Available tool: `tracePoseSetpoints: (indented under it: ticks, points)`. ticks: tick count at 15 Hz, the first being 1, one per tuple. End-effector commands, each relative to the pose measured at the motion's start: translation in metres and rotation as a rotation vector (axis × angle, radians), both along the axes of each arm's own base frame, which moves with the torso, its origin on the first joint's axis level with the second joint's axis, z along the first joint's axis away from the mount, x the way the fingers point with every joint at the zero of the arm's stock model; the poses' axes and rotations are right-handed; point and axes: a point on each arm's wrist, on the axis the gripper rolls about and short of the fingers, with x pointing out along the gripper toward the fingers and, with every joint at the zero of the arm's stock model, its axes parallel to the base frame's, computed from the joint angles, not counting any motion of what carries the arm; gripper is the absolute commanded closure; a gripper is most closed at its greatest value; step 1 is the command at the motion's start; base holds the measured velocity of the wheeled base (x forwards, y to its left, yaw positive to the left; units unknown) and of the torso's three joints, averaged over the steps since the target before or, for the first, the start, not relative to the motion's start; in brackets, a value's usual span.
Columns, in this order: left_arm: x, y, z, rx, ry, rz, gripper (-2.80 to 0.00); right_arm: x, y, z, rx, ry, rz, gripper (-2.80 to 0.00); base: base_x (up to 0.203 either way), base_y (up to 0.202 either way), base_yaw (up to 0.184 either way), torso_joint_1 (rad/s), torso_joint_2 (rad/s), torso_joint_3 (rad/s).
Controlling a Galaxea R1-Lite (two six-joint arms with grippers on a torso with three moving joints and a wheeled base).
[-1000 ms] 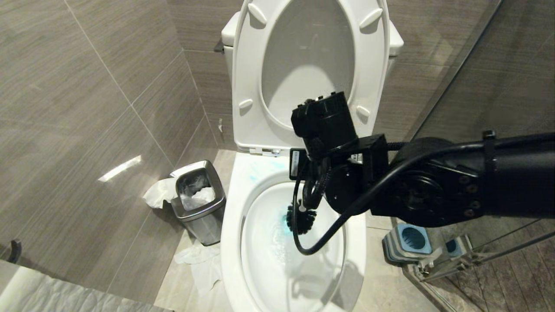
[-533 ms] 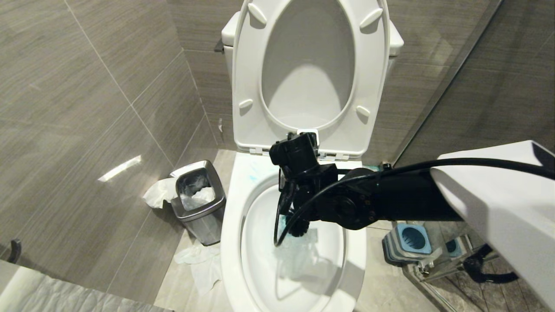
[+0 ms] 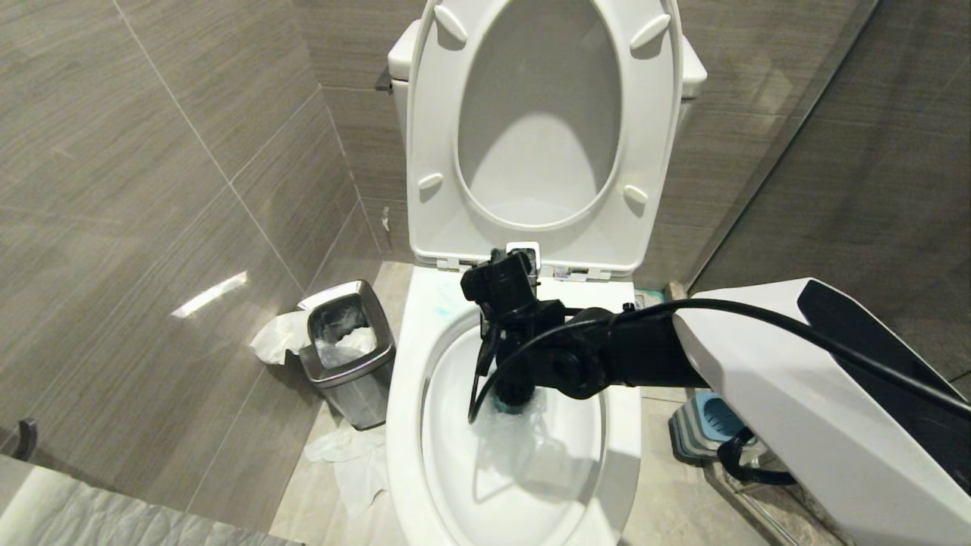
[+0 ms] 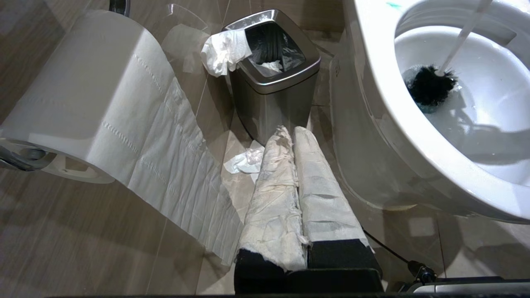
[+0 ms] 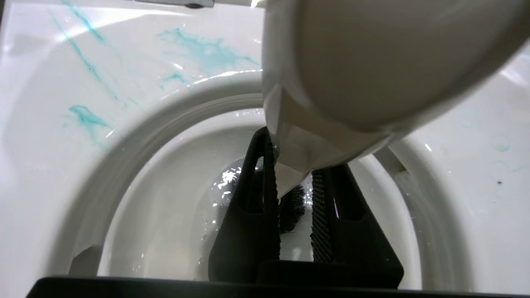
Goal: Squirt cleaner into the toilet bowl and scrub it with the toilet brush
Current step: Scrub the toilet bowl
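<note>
The toilet bowl (image 3: 410, 394) stands with seat and lid raised. My right arm (image 3: 584, 356) reaches down into it. Seen from the right wrist, my right gripper (image 5: 292, 165) is shut on the toilet brush's white handle (image 5: 364, 62), just below its flattened oval end. The black bristle head (image 3: 516, 396) sits in the water at the basin's bottom, also visible as the brush head (image 4: 428, 87). Turquoise cleaner (image 5: 203, 49) streaks the rear rim and tints the water (image 3: 502, 406). My left gripper (image 4: 290, 134), its fingers wrapped in white paper, hangs shut and idle beside the bowl's left.
A small steel waste bin (image 3: 349, 356) with tissue stands left of the toilet, crumpled paper (image 3: 349, 455) on the floor by it. A toilet paper roll (image 4: 83, 82) hangs close to my left gripper. The brush's grey and blue holder (image 3: 713, 428) sits right of the bowl by a glass panel.
My right arm has dropped lower and reached further into the bowl, away from the head camera. The brush head stays in the water, shifted slightly left. The left arm has not moved.
</note>
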Motion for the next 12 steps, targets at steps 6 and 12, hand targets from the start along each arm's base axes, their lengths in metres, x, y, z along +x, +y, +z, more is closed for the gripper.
tracePoseSetpoints:
  ticks: [6,12]
  points:
    - [0.000,0.000,0.000,0.002,0.003,0.000,0.00,-0.080,-0.033,0.137,0.065,-0.107,0.086,0.00,0.000,0.000,0.000,0.000,0.00,0.000]
    - [0.000,0.000,0.000,0.002,0.003,0.000,0.00,-0.150,-0.060,0.203,0.070,-0.132,0.139,0.00,0.000,0.000,0.000,0.000,0.00,0.000]
